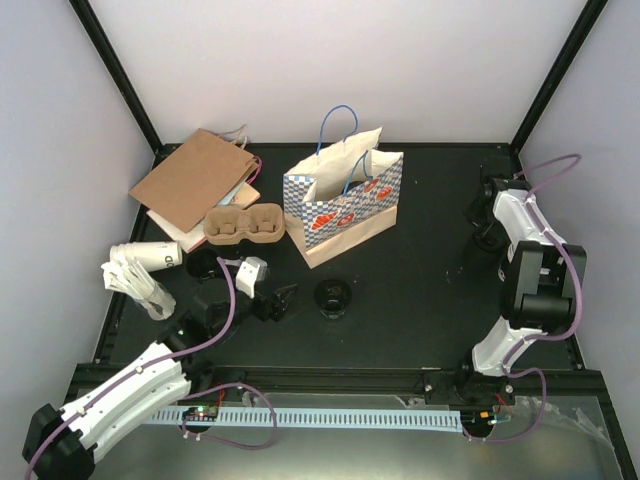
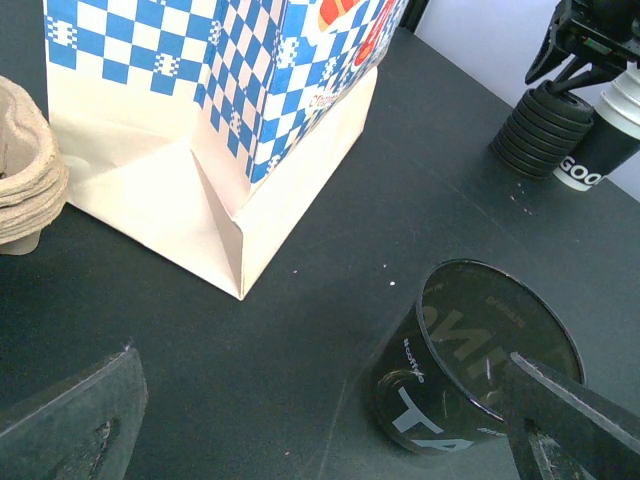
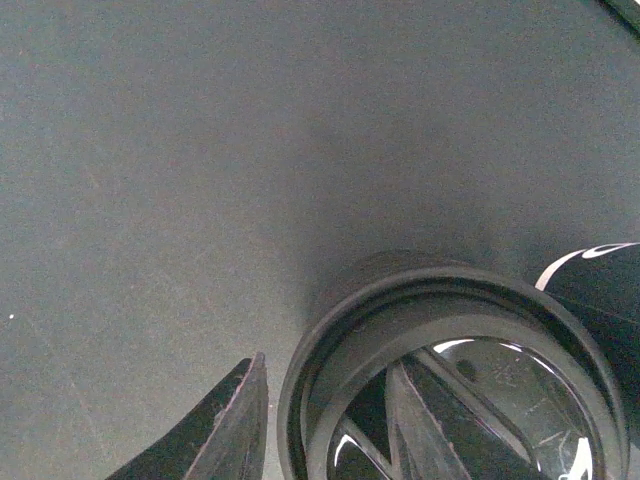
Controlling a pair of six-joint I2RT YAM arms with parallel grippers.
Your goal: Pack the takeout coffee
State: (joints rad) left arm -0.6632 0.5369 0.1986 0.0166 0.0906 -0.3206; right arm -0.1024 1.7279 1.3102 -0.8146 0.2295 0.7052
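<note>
A glossy black cup [image 1: 332,297] with white lettering stands on the table in front of the checked bag; it has no lid in the left wrist view [image 2: 470,370]. My left gripper [image 1: 277,301] is open and empty just left of it; the cup sits ahead by the right finger [image 2: 560,420]. My right gripper [image 1: 487,215] is at the far right over a stack of black lids [image 2: 540,130]. In the right wrist view one finger [image 3: 225,430] stands just outside the top lid's rim [image 3: 330,330], not touching. A white-and-black cup [image 2: 612,135] stands beside the stack.
The blue-and-white checked paper bag [image 1: 345,200] stands open at centre back. A cardboard cup carrier [image 1: 243,225] and brown paper bags [image 1: 195,178] lie at back left. White cups [image 1: 150,256] and white sleeves [image 1: 135,282] lie at the left edge, with a black disc [image 1: 204,265] nearby.
</note>
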